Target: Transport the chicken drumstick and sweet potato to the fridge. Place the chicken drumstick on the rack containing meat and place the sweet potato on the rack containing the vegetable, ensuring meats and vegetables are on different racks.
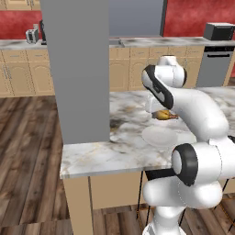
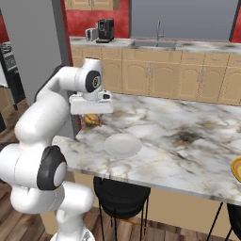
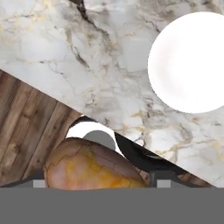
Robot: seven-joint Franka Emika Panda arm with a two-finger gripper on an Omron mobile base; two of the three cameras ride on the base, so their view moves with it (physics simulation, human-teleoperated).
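Note:
The golden-orange chicken drumstick (image 1: 166, 115) (image 2: 92, 119) hangs a little above the marble counter, and my gripper (image 1: 160, 113) (image 2: 92, 116) is shut on it. In the hand view the drumstick (image 3: 92, 168) bulges between the two finger tips at the bottom, over the counter's near edge. A round white plate (image 1: 159, 136) (image 2: 122, 144) (image 3: 190, 61) lies on the counter just beyond the gripper, with nothing on it. The sweet potato, the fridge and both racks are out of view.
The marble island counter (image 1: 101, 156) (image 2: 188, 160) stretches ahead. A tall grey pillar (image 1: 80, 69) rises at its left end. A black stool (image 2: 120, 197) stands under the near edge. An orange dish (image 2: 236, 168) sits at the far right. Wooden floor (image 3: 26, 127) lies below the edge.

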